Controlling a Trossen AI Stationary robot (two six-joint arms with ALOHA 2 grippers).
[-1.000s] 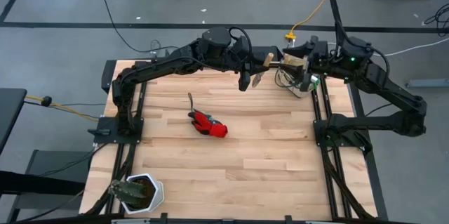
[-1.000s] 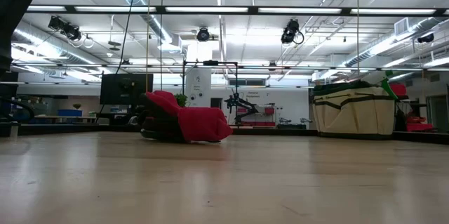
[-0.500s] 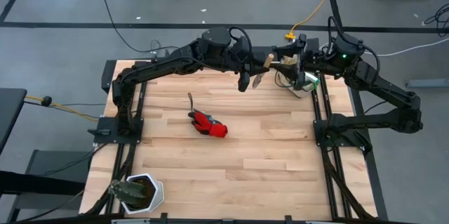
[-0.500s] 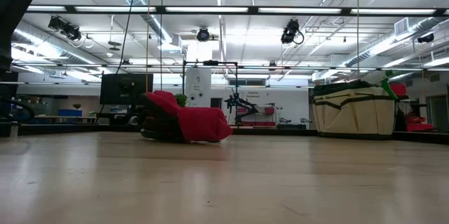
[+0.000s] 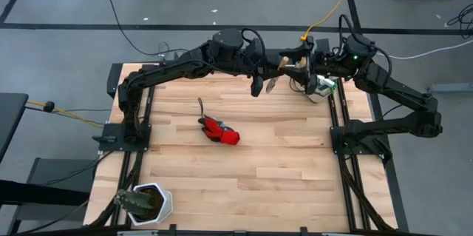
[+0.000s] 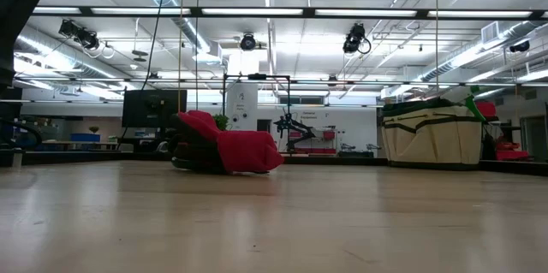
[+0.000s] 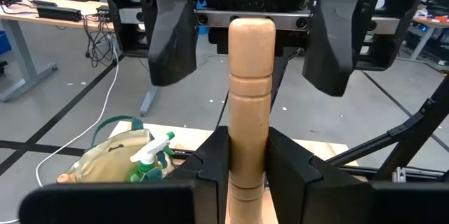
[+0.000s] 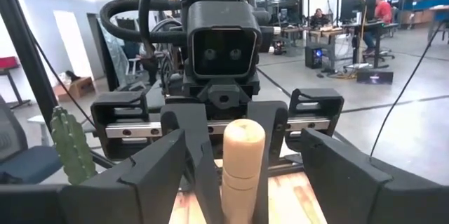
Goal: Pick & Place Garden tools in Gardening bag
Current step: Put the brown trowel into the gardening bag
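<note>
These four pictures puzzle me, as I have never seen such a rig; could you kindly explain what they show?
It is a robot with two dark arms at a wooden table. One camera looks straight down, one sits at table height, and one rides on each wrist. The left gripper has its jaws shut on a wooden-handled hand tool, held above the table's far side. The right gripper faces it with jaws wide open on either side of the handle's end, not yet gripping. Beside them stands the gardening bag. A red glove lies mid-table with a slim tool next to it, and a white pot stands at the near left corner.
</note>
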